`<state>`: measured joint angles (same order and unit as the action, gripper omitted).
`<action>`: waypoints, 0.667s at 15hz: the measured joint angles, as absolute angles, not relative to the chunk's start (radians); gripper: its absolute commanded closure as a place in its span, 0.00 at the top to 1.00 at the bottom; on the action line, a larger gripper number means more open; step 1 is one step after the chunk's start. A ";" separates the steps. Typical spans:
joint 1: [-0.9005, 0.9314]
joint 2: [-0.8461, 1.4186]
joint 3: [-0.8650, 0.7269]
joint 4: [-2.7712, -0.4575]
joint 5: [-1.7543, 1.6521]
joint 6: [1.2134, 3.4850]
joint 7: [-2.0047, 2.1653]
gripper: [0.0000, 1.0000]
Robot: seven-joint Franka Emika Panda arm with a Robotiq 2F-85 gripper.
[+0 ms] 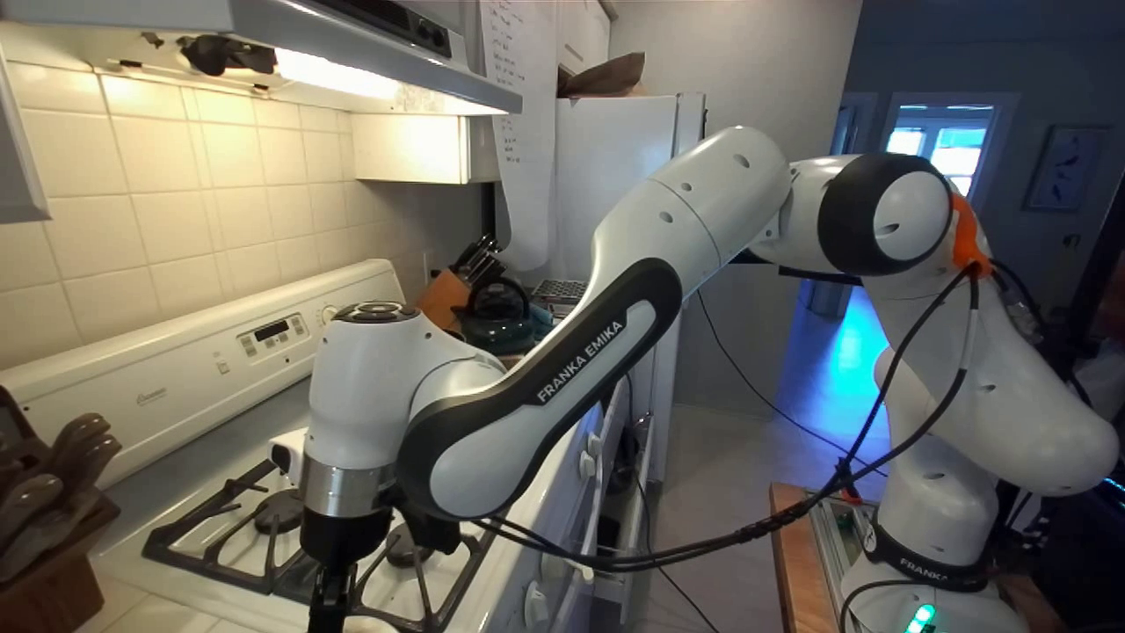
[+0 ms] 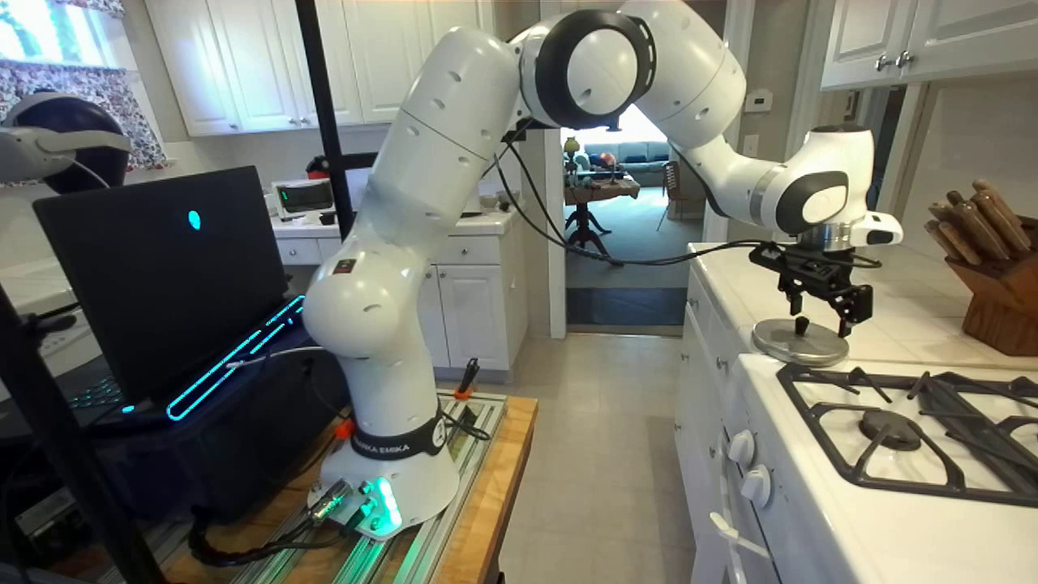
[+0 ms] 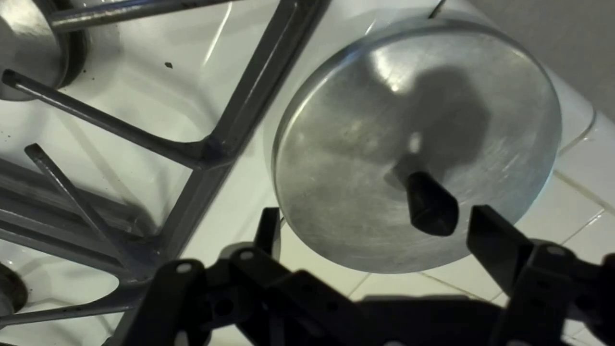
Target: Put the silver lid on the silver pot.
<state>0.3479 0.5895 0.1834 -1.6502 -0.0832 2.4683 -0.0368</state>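
The silver lid [image 2: 780, 341] is a flat round metal disc with a black knob [image 3: 432, 204]. It lies at the counter's front edge, beside the stove, in an exterior view. It fills much of the wrist view [image 3: 336, 182]. My gripper [image 2: 821, 316] points down just above the lid and is open. In the wrist view the knob appears between the fingers [image 3: 375, 211], nearer the right one, with no visible contact. The gripper [image 1: 330, 598] also shows at the bottom of an exterior view, where the lid cannot be made out clearly. The silver pot is out of view.
The white stove with black grates [image 2: 941, 490] adjoins the white tiled counter [image 2: 900, 304]. A wooden knife block [image 2: 1005, 312] stands at the back of the counter. The range hood [image 1: 378, 53] overhangs the stove. Cables hang along the arm.
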 measured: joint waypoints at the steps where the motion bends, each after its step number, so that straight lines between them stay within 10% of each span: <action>1: 0.350 0.598 0.183 -1.641 -0.083 2.468 -0.036 1.00; 5: 0.360 0.624 0.183 -1.609 -0.083 2.462 -0.035 0.97; 10: 0.376 0.651 0.183 -1.578 -0.083 2.442 -0.029 0.56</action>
<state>0.3765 0.6509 0.1827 -1.5777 -0.0832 2.4415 -0.0285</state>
